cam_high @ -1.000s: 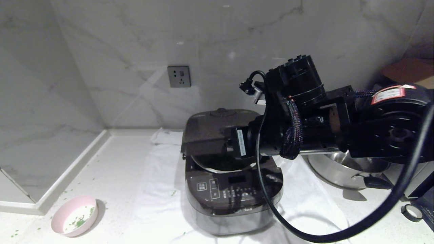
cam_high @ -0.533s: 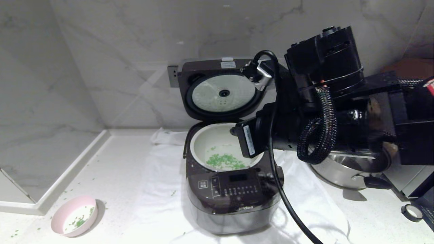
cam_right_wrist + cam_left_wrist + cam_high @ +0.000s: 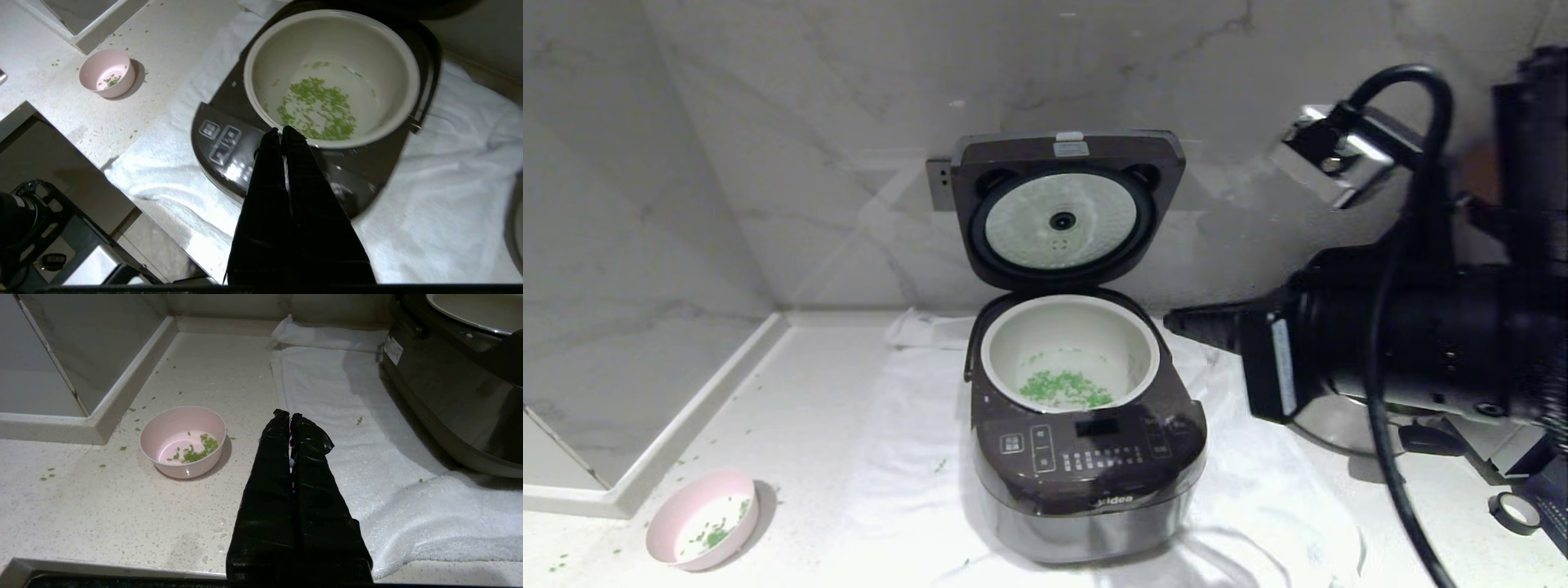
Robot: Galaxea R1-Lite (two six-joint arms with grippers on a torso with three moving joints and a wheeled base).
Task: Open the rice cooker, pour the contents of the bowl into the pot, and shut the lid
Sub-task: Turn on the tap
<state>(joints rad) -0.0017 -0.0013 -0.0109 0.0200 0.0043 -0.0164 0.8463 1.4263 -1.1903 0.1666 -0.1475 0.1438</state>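
Beside cooker (image 3: 1086, 425), right gripper (image 3: 1176, 321) level.

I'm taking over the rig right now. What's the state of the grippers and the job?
Left gripper: shut, empty, parked above the counter near the bowl.
Right gripper: shut, empty, in the air right of the cooker.
Lid stands open. Pot already holds green bits; the bowl, front left on the counter, keeps a few.
Done: lid opened.
Left: pour the bowl's remainder into the pot, close the lid.
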